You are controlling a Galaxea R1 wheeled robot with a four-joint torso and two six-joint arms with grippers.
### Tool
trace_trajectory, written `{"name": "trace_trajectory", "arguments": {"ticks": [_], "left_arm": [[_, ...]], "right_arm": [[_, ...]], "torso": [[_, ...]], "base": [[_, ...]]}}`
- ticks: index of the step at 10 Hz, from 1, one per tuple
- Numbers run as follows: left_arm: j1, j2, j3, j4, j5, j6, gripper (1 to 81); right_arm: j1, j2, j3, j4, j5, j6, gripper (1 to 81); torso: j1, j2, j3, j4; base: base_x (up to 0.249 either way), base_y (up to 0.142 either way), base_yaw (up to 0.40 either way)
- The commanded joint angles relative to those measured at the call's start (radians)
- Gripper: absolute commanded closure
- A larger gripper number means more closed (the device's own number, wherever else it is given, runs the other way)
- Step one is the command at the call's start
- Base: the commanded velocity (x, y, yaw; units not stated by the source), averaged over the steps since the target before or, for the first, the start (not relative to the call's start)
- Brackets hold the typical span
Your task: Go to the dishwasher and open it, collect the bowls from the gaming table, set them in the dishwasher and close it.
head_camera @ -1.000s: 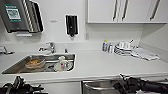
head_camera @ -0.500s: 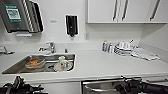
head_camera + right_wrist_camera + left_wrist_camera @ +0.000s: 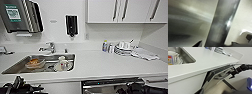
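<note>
Sink (image 3: 17, 67) at lower left holding dishes – right gripper (image 3: 233, 71) gripping the tilting dishwasher (image 3: 218, 73) handle (image 3: 223, 76); left fingers unclear

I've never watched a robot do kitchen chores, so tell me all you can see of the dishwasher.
The dishwasher is built in under the white countertop, right of the sink. Its front looks like brushed stainless steel, with a dark top strip carrying a small green light and a horizontal bar handle. The door is tilted partly open, hinged low, with a gap at its top. In the left wrist view the right gripper is at the handle. The interior isn't visible.
</note>
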Motion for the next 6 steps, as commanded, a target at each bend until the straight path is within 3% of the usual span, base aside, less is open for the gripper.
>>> {"name": "trace_trajectory", "arguments": {"ticks": [1,6], "left_arm": [[-0.085,-0.007,0.009,-0.009,0.006,0.004,1.0],[-0.086,0.007,0.009,-0.007,0.006,0.004,1.0]], "right_arm": [[0.062,-0.033,0.019,0.058,-0.148,-0.010,1.0],[0.048,-0.027,0.007,0.055,-0.097,-0.010,1.0]], "torso": [[0.000,0.000,0.000,0.000],[0.000,0.000,0.000,0.000]], "base": [[0.000,0.000,0.000],[0.000,0.000,0.000]]}}
